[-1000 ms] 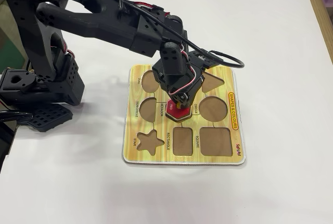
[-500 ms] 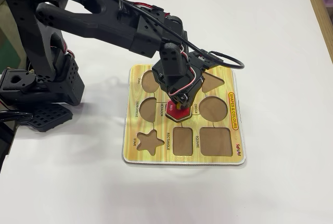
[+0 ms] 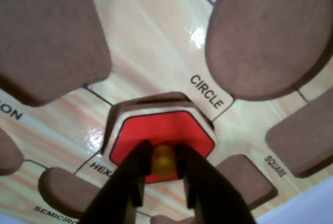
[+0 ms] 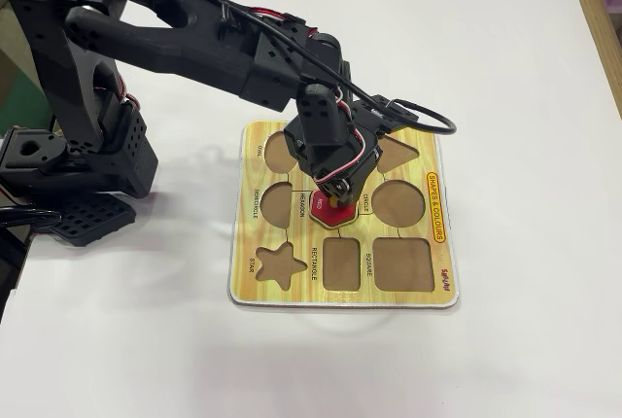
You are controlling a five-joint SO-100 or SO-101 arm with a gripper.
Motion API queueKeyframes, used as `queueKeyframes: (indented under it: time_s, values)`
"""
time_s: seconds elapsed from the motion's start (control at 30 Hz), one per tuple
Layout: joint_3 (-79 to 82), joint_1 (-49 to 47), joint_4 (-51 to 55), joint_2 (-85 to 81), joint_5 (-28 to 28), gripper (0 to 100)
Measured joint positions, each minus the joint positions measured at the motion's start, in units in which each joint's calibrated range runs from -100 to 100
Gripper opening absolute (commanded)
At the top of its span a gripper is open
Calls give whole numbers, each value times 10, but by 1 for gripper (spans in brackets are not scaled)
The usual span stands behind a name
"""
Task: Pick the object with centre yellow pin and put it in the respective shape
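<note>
While the hand (image 3: 164,174) grips the yellow knob (image 3: 163,159), the red hexagon piece (image 3: 161,139) sits off-centre over the hexagon recess (image 3: 112,125) beside the circle recess (image 3: 265,31); placing step, release likely next.

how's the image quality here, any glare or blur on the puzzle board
Wrist view: soft focus, white glare patches on the glossy puzzle board, and the black fingers are blurry around the yellow knob. Fixed view: sharp and evenly lit, with faint shadows on the white table.
</note>
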Motion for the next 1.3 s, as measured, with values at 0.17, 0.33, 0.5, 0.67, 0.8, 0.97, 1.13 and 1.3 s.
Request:
queueKeyframes:
  time_s: [0.17,0.33,0.5,0.67,0.8,0.97,1.13,1.3]
  values:
    - [0,0,0,0,0,1]
    - [0,0,0,0,-1,1]
    - [0,0,0,0,-2,13]
    - [1,0,9,0,-1,20]
    - [1,0,9,1,-4,20]
    - [1,-6,9,-40,-4,20]
    - [4,-22,9,-107,-2,21]
    - [45,-22,9,-156,-24,20]
